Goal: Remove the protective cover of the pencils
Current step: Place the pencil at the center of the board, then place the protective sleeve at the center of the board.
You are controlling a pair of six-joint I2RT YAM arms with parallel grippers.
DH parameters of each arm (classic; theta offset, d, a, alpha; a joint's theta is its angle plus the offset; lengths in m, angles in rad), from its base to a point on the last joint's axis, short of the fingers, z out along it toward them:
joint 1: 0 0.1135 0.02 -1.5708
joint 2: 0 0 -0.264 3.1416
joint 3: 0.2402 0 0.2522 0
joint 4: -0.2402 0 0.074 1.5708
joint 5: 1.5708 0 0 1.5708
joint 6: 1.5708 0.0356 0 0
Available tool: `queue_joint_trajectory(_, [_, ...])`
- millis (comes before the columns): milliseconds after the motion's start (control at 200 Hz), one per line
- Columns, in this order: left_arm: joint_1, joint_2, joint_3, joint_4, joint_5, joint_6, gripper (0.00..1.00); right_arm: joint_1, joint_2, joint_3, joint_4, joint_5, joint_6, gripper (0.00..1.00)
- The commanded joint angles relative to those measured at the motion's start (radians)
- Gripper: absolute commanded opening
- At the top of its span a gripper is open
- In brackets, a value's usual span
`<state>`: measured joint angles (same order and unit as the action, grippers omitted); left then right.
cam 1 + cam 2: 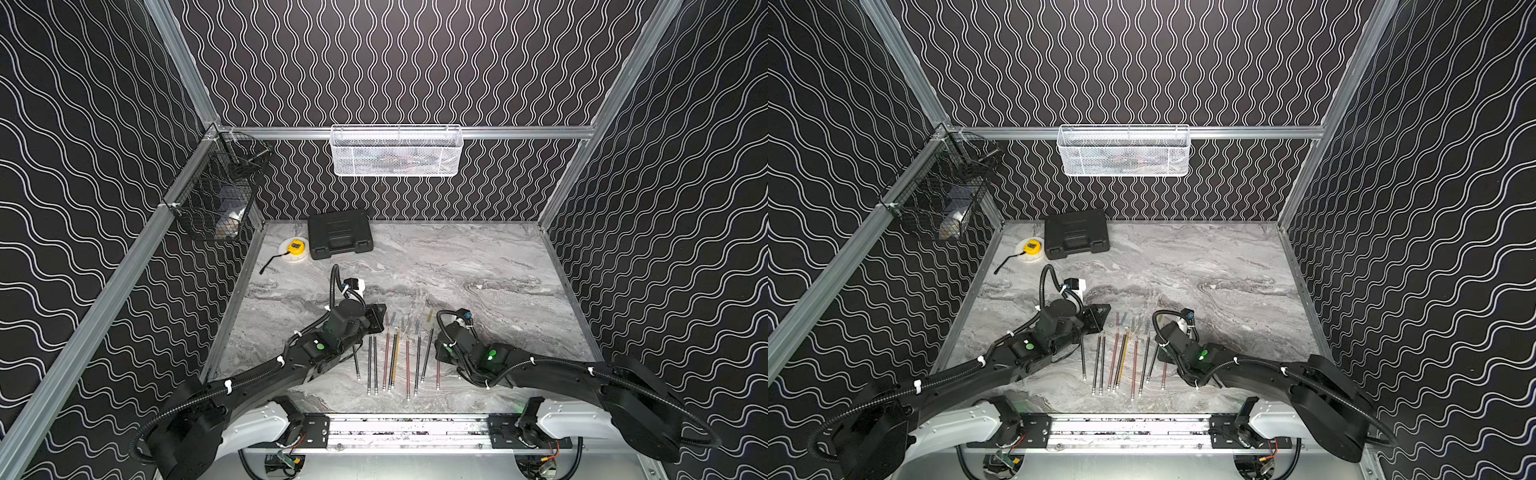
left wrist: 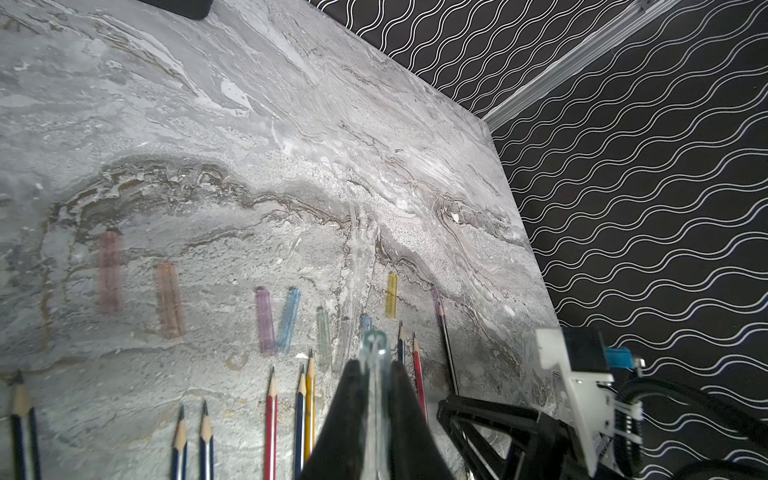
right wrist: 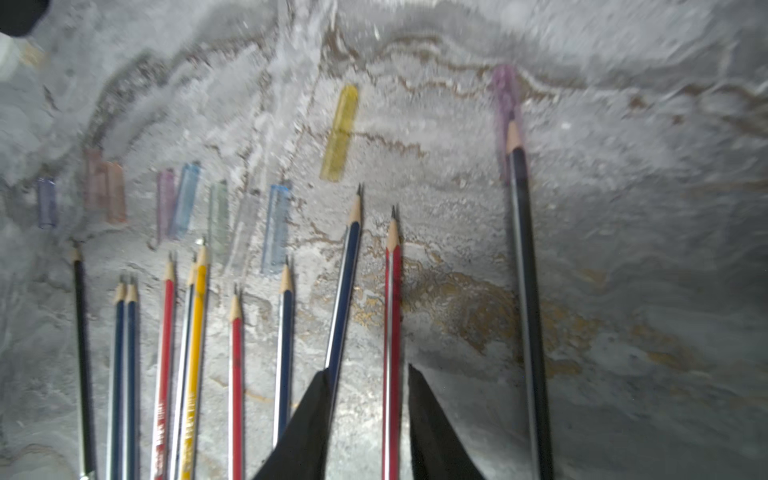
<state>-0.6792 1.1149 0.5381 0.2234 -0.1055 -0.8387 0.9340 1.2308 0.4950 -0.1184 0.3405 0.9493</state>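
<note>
Eleven pencils (image 3: pixel 235 374) lie side by side on the worktop (image 1: pixel 457 266). Their long axes run from my base toward the back wall, sharpened tips pointing away from me. Nine loose covers (image 3: pixel 340 133) lie beyond the tips. One purple cover (image 3: pixel 505 91) sits on the rightmost black pencil (image 3: pixel 525 291). My left gripper (image 2: pixel 374 365) pinches one clear cover (image 2: pixel 375 345). My right gripper (image 3: pixel 366 370) is spread and holds nothing.
</note>
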Motion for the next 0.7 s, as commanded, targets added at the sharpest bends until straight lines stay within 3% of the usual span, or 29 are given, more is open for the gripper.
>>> queue_joint_trajectory(0, [-0.002, 0.016, 0.021, 0.005, 0.017, 0.0, 0.02, -0.001, -0.052, 0.009, -0.091, 0.068, -0.008, 0.36])
queue_joint_trajectory(195, [-0.105, 0.109, 0.086, 0.017, -0.034, 0.015, 0.03, -0.023, -0.181, -0.018, -0.163, 0.133, 0.001, 0.42])
queue_joint_trajectory(405, [-0.236, 0.349, 0.283, -0.043, -0.018, 0.069, 0.02, -0.073, -0.27, -0.055, -0.219, 0.176, 0.028, 0.45])
queue_joint_trajectory(696, [-0.26, 0.635, 0.523, -0.187, 0.031, 0.13, 0.01, -0.145, -0.275, -0.085, -0.197, 0.131, 0.03, 0.44])
